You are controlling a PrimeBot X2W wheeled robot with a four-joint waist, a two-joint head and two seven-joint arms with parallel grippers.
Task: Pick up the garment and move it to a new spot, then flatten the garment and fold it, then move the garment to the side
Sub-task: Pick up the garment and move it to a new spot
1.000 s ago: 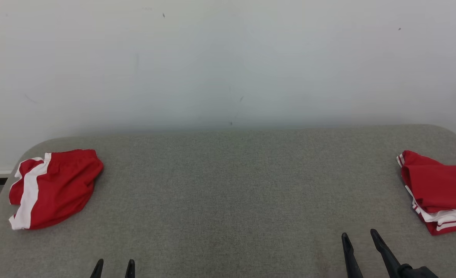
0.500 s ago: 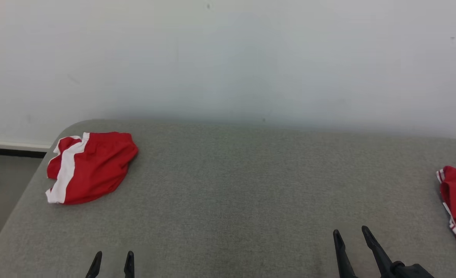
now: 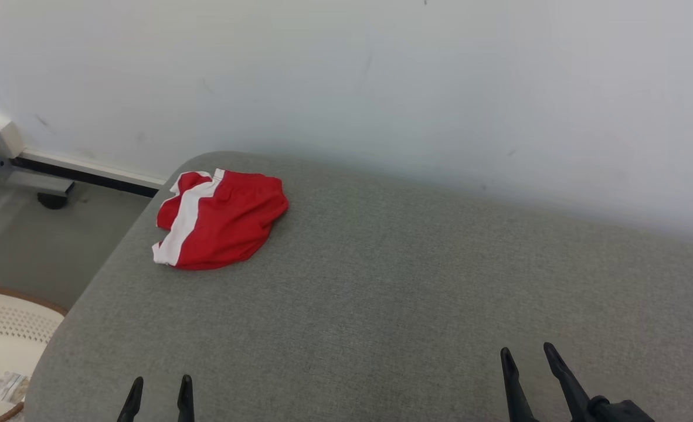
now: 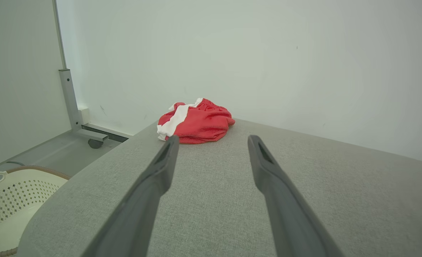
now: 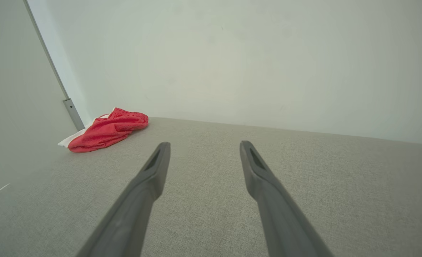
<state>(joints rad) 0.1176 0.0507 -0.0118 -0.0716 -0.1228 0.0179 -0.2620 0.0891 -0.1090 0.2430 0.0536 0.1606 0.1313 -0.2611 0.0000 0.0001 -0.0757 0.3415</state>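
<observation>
One garment with a single white stripe lies near the far left corner of one grey table. Two grippers come in over the table's near edge. They are the left gripper by the near left corner and the right gripper toward the right, each with two dark fingers, four in all. On the floor off the table's left edge stands one pale perforated basket holding one paper label. Farther back is one dark caster wheel.
</observation>
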